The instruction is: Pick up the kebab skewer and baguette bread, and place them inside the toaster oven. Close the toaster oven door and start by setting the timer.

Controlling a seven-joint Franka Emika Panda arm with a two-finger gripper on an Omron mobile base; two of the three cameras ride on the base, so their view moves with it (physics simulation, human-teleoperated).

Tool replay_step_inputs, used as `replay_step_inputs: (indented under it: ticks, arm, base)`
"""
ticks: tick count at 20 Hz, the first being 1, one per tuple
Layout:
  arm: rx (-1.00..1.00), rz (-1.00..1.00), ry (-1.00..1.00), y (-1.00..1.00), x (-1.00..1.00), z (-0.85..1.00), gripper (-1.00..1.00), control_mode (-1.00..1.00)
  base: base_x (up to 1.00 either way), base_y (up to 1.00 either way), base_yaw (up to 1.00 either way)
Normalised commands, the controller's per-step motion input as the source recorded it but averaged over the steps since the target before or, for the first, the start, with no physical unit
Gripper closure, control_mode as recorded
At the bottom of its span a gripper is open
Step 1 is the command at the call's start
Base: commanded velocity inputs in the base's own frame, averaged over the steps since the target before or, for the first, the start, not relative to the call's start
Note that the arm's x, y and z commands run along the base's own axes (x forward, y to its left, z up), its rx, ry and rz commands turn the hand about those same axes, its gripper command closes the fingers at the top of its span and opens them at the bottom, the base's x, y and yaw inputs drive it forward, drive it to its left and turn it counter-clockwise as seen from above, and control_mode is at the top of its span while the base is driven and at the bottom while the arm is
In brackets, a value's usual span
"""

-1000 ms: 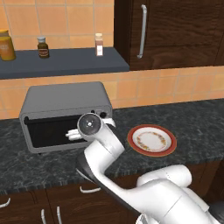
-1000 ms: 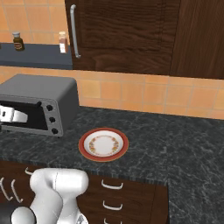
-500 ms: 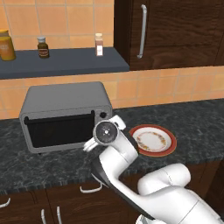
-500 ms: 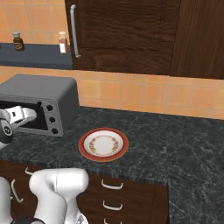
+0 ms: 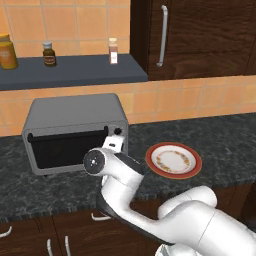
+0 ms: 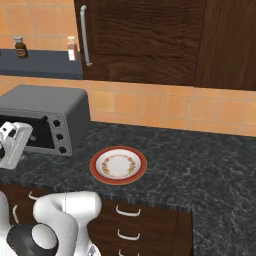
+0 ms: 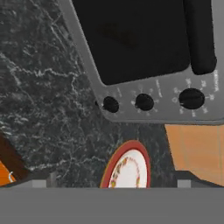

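The grey toaster oven (image 5: pixel 75 117) stands at the left of the dark counter, also seen in the right base view (image 6: pixel 45 102). Its door (image 5: pixel 65 150) is shut, and the dark glass (image 7: pixel 131 39) hides the inside. The kebab skewer and the baguette bread are hidden. My gripper (image 5: pixel 113 144) hovers just in front of the oven's right side, by the knobs (image 6: pixel 59 136). In the hand view the three black knobs (image 7: pixel 144 101) lie in a row straight ahead. The gripper (image 7: pixel 116 181) is open, fingertips wide apart with nothing between them.
An empty red-rimmed plate (image 5: pixel 173 160) sits on the counter right of the oven (image 6: pixel 118 164). A dark shelf (image 5: pixel 75 70) above carries jars and a shaker. A dark wall cabinet (image 5: pixel 200 35) hangs at the right. Drawers (image 6: pixel 140 220) run below the counter edge.
My hand has left the front of the oven's window and turned to face the knob column at the oven's right side. The jaws have stayed open.
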Motion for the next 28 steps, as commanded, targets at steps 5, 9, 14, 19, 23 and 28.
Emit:
replay_step_inputs:
  ticks: [5, 9, 14, 19, 23, 28]
  arm:
    - [-0.83, 0.46, 0.28, -0.36, 0.05, 0.00, -1.00, -1.00]
    - [-0.64, 0.40, 0.07, -0.67, -0.10, 0.04, -1.00, -1.00]
    - [-0.38, 0.27, 0.15, -0.70, -0.03, 0.20, -1.00, -1.00]
    - [-0.22, 0.18, 0.21, 0.03, 0.61, -0.11, -1.00, -1.00]
    - [-0.26, 0.20, 0.12, 0.11, 0.62, -0.08, -1.00, -1.00]
    - [-0.35, 0.17, 0.00, 0.33, 0.17, -0.34, -1.00, -1.00]
  base:
    - [0.00, 0.00, 0.00]
    - [0.00, 0.00, 0.00]
    - [0.00, 0.00, 0.00]
    - [0.00, 0.00, 0.00]
    - [0.00, 0.00, 0.00]
    - [0.00, 0.00, 0.00]
